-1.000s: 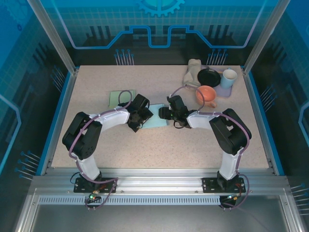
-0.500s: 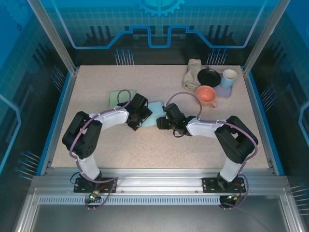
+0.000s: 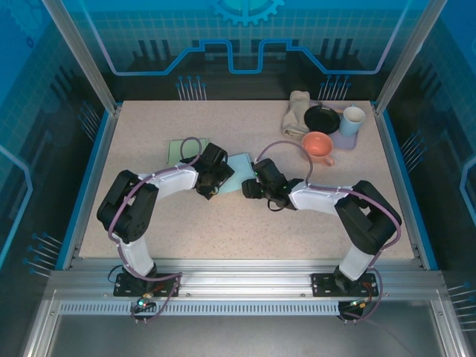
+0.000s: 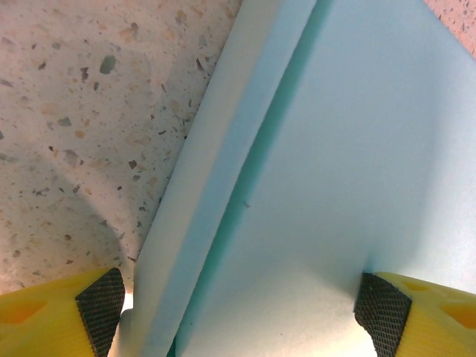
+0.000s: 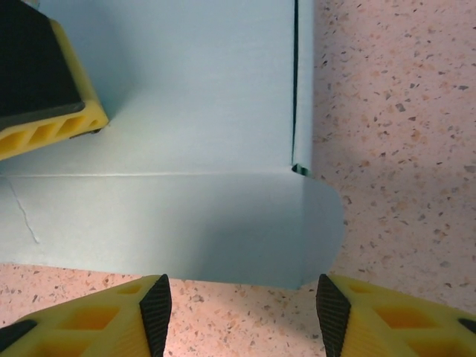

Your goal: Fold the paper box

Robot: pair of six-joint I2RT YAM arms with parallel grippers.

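Top view: paper box point(image 3: 239, 169), pale blue, lies flat mid-desk point(image 3: 186, 223). Left hand point(image 3: 217, 178) is at its left edge, right hand point(image 3: 251, 187) at its near-right corner. Whether either is released or clenched can't be told here. Orange cup point(image 3: 318, 146) and cloth point(image 3: 297, 111) sit close together, far right.

Left wrist: left hand is released, fingers point(image 4: 100, 301) spread wide, one pad by bare desk, the other on the main panel. Side flap point(image 4: 216, 171) runs between. Risk: closing from here prob. crumples the flap instead of creasing it, as the pads aren't square to the fold.

Right wrist: right hand point(image 5: 242, 301) is released too, tips at the edge of the rounded tab point(image 5: 223, 230), grasping nothing. Score line and slit show here, not from above. Risk: shoving the tab may slide the whole box if it isn't pinned firmly.
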